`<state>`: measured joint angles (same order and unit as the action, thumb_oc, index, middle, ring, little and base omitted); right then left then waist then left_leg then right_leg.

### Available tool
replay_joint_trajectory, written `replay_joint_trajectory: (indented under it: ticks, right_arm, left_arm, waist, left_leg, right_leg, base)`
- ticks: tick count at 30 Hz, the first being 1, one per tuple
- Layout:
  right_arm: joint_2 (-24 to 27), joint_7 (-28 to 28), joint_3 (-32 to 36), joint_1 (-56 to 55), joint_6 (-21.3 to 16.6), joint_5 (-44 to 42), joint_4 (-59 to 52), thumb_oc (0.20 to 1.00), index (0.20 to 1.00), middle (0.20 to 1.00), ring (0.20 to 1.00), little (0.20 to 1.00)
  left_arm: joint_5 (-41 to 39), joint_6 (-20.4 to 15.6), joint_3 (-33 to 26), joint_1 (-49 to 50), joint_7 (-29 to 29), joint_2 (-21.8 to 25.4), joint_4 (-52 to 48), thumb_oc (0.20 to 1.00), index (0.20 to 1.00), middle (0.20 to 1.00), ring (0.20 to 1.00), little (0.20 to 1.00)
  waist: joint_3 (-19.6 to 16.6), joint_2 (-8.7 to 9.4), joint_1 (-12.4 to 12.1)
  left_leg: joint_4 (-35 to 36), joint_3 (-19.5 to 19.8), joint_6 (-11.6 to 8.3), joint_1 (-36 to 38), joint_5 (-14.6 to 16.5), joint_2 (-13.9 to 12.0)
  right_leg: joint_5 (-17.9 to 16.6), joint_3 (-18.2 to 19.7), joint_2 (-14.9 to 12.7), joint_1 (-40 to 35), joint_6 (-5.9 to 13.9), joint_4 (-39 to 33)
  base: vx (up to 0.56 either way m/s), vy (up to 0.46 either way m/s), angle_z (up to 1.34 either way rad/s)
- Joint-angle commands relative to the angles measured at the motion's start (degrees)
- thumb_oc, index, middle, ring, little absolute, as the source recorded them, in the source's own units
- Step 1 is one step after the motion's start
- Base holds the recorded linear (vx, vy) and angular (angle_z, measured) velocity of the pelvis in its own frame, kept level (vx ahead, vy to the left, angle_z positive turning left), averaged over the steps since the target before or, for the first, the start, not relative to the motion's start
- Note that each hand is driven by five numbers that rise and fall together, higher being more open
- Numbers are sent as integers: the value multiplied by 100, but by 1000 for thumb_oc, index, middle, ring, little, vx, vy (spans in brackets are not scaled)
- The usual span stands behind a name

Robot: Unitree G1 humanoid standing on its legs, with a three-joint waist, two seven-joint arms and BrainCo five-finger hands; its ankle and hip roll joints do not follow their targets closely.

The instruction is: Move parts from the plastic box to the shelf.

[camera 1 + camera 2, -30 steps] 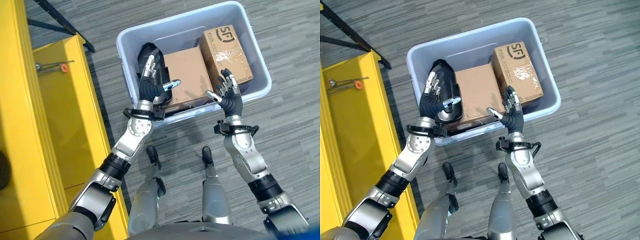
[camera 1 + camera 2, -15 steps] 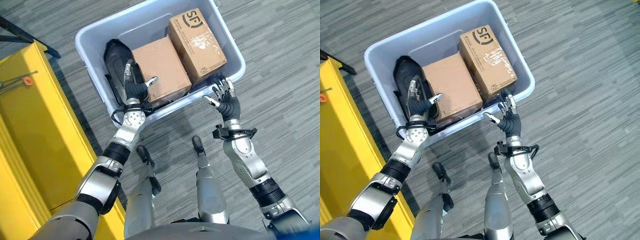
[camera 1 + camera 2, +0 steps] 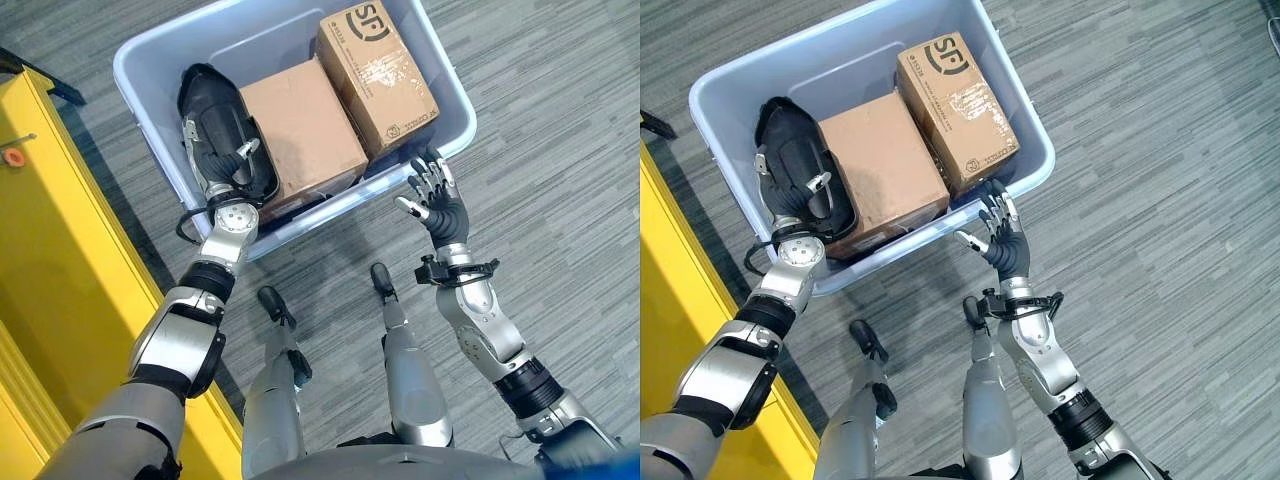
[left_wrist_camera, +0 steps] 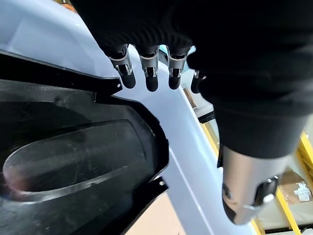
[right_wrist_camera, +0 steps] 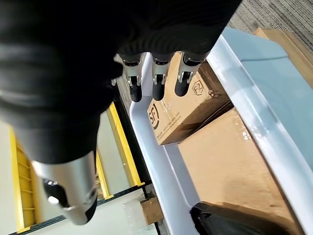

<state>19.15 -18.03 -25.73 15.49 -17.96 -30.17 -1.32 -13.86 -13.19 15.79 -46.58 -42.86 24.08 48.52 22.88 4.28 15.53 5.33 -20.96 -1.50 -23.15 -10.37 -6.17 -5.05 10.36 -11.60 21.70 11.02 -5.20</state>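
Yellow shelf (image 3: 60, 300) runs along the left of the plastic box (image 3: 150, 140), on the grey carpet (image 3: 1160, 200).

The box is pale blue-grey and open-topped. Contents, left to right:
- black moulded part (image 3: 215, 125) against the left wall
- plain cardboard carton (image 3: 300, 125) in the middle, lying flat, touching the black part
- printed cardboard carton (image 3: 378, 72) at the right wall, tight against the plain one

My left hand (image 3: 212, 165) is inside the box, over the black part near the box's front wall. Fingers straight and relaxed, thumb held apart; in my left wrist view the fingertips (image 4: 149, 78) hang just above the part's rim. Whether they actually touch it I cannot tell.

My right hand (image 3: 998, 235) is outside the box, just beside its front right corner, below the printed carton. Fingers spread wide, holding nothing.

All three parts sit in the box.
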Motion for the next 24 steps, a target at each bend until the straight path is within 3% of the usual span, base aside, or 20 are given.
replay_joint_trajectory:
  ticks: [1, 5, 7, 15, 18, 19, 24]
  right_arm:
    - [112, 95, 245, 60, -395, -72, -378, 1000, 1000, 1000, 1000, 1000]
    - [149, 170, 174, 89, -394, -116, -410, 1000, 1000, 1000, 1000, 1000]
    - [170, 218, 136, 108, -374, -127, -367, 1000, 1000, 1000, 1000, 1000]
    - [226, 425, 140, 23, -267, -187, -372, 1000, 1000, 1000, 1000, 1000]
    - [285, 569, 206, -113, -182, -170, -425, 1000, 1000, 1000, 1000, 1000]
    - [347, 667, 256, -238, -166, -154, -527, 1000, 1000, 1000, 1000, 1000]
    - [466, 869, 375, -409, -85, -119, -643, 1000, 1000, 1000, 1000, 1000]
  left_arm:
    - [307, -179, 14, -594, 28, 355, 391, 1000, 1000, 1000, 1000, 1000]
    - [254, -36, 324, -1074, 381, 343, 784, 1000, 1000, 1000, 1000, 1000]
    - [253, 163, 478, -1396, 669, 317, 1276, 1000, 1000, 1000, 1000, 1000]
    - [378, 602, 705, -1795, 1241, 471, 1998, 1000, 1000, 1000, 1000, 1000]
    - [924, 830, 973, -1840, 1506, 551, 2183, 1000, 1000, 1000, 1000, 1000]
    - [1587, 991, 1273, -1816, 1622, 653, 2212, 1000, 1000, 1000, 1000, 1000]
    - [2308, 1052, 1614, -1644, 1865, 650, 2133, 1000, 1000, 1000, 1000, 1000]
  waist:
    - [33, 132, -109]
    - [56, 175, 4]
    - [58, 167, 80]
    - [68, 152, 248]
    - [54, 121, 278]
    - [53, 96, 283]
    - [55, 42, 240]
  left_leg:
    - [-246, 293, -639, 592, 321, -569]
    - [-297, 227, -640, 505, 361, -562]
    - [-343, 219, -681, 551, 547, -546]
    - [-430, 129, -685, 486, 606, -542]
    - [-427, 117, -683, 471, 612, -526]
    - [-426, 124, -683, 458, 605, -520]
    - [-440, 164, -683, 433, 598, -517]
  right_leg:
    - [-593, -210, -273, 5, 131, 71]
    - [-645, -129, -256, 134, 146, 78]
    - [-545, -109, -264, 94, 171, 59]
    - [-574, -9, -255, 220, 184, 81]
    - [-570, 1, -256, 231, 186, 68]
    - [-568, -11, -258, 238, 190, 71]
    - [-529, -42, -266, 231, 175, 71]
  base:
    - [0, 0, 0]
    - [29, 50, -3]
    - [99, 93, -8]
    - [5, 37, -10]
    - [3, 10, -2]
    - [0, 0, 0]
    - [0, 0, 0]
